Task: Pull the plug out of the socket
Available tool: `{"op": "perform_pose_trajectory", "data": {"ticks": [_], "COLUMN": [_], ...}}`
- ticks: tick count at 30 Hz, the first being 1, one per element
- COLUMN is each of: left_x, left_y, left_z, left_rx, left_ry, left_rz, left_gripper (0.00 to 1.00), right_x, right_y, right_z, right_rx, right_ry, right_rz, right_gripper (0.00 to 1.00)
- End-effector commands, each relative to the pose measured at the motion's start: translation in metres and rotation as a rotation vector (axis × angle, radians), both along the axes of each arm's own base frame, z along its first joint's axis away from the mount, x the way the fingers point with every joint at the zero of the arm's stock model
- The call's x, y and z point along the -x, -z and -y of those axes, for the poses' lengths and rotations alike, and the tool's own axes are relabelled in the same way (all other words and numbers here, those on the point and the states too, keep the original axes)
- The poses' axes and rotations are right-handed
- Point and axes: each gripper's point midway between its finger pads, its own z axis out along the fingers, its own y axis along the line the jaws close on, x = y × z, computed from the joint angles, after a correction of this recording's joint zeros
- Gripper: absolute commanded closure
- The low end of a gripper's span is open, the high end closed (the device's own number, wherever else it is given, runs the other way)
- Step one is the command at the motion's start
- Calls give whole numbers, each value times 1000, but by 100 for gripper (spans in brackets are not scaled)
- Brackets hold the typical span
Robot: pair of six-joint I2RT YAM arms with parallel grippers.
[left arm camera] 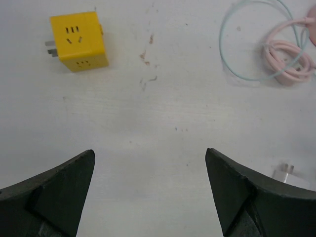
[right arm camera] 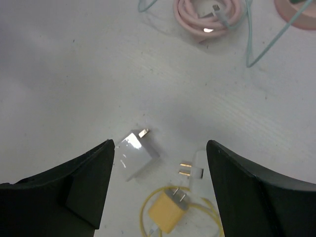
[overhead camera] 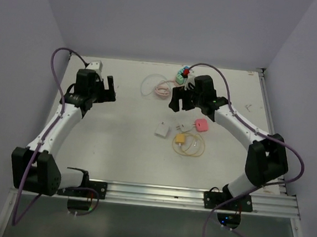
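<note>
A teal socket [overhead camera: 180,75] sits at the back of the table, just beyond my right gripper [overhead camera: 180,98]. That gripper is open and empty; in its wrist view [right arm camera: 160,141] the jaws frame a loose white adapter [right arm camera: 134,157]. My left gripper [overhead camera: 110,87] is open and empty at the back left, over bare table in its wrist view [left arm camera: 150,150]. A yellow cube socket [left arm camera: 78,40] with bare prongs lies ahead of it to the left.
A coiled pink cable [overhead camera: 162,89] and a thin teal cable loop [left arm camera: 237,69] lie between the grippers. A yellow plug [right arm camera: 168,212] with a yellow cable, a small white plug [right arm camera: 196,170] and a pink adapter [overhead camera: 202,125] lie mid-table.
</note>
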Motion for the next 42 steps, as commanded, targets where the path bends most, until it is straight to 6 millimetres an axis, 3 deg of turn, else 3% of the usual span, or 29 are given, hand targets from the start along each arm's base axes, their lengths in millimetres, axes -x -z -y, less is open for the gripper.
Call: {"op": "perform_pose_trajectory", "data": {"ticks": [1,3,4,5,6,7,8,9,11,13,14,25,29,33,34,36,37,39,40,42], "left_x": [20,31,37,40,39,42,40,42,34,33,33,34,34,34,34,33,33,32,33,33], "left_y": [15,16,29,32,32,40,40,46,37,41,42,40,39,40,39,37,38,37,37,36], "left_z": [14,16,16,17,16,14,15,14,15,15,15,19,17,14,14,14,16,16,16,14], "left_rx": [44,36,32,30,25,15,13,4,9,6,6,22,15,12,15,27,34,39,38,40], "left_ry": [31,50,55,56,55,46,53,50,52,48,44,62,58,45,45,46,54,56,54,47], "left_rz": [102,144,136,137,153,144,145,106,122,97,89,98,103,102,103,109,108,112,112,112], "left_gripper": [4,4,4,4,5,5,6,6,6,7,7,7,7,7,7,7,7,7,7,7], "right_x": [-41,-60,-68,-80,-85,-91,-103,-107,-121,-128,-133,-136,-127,-106,-97,-79,-67,-44,-36,-6], "right_y": [-25,-19,-18,-30,-4,2,-12,14,11,35,36,103,118,118,124,110,115,109,96,104], "right_z": [-26,-44,-49,-60,-66,-72,-81,-85,-92,-92,-95,-99,-108,-123,-124,-143,-144,-164,-170,-180], "right_rx": [17,41,60,67,110,123,114,141,146,187,190,267,283,293,300,285,287,252,226,214], "right_ry": [-75,-111,-133,-167,-201,-218,-229,-252,-255,-266,-267,-341,-372,-424,-437,-475,-488,-522,-533,-563], "right_rz": [146,158,173,220,174,167,202,154,175,146,150,55,31,34,21,55,42,50,69,45], "right_gripper": [22,25,26,28,30,31,33,35,37,38,38,39,48,74,85,93,100,100,100,100]}}
